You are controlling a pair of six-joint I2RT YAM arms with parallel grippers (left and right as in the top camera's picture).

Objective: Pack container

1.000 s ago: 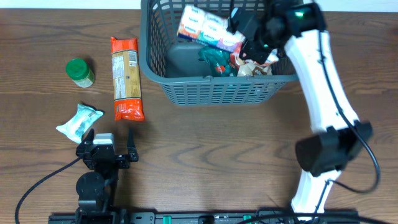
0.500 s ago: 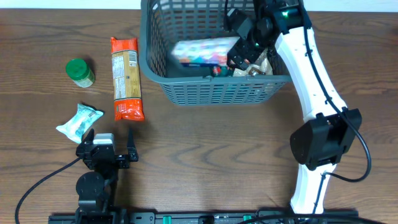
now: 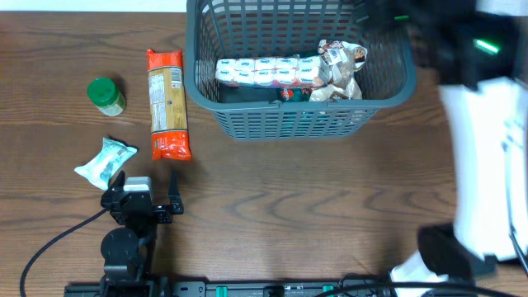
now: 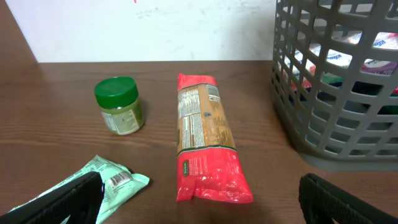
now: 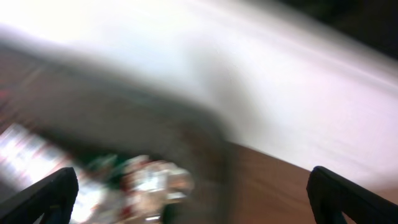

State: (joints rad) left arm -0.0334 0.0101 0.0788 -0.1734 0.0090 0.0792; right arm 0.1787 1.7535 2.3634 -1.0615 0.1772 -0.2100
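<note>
- Wood-grain surface (image 3: 313,206) with a white backdrop (image 4: 155,28) behind it; the grey basket (image 3: 289,122) stands at the far edge.
- Inside the basket lie a white multipack (image 3: 264,70) and a crinkled packet (image 3: 340,70) at its right end. Darker items beneath them are too hidden to name.
- Not yet packed, all left of the basket: a pasta pack (image 3: 167,103) just beside it, a green-lidded jar (image 3: 106,96) farther left, and a pale pouch (image 3: 105,161) left and nearer the robot.
- By my reckoning the job is about half done.
- The left end effector (image 3: 147,180) sits wide and empty, front-left of the basket, near the pouch.
- The right end effector (image 5: 193,202) is blurred, above the basket's right end, with fingers wide and nothing held.
- Nothing blocks the three items; only the basket's tall side needs clearing.
</note>
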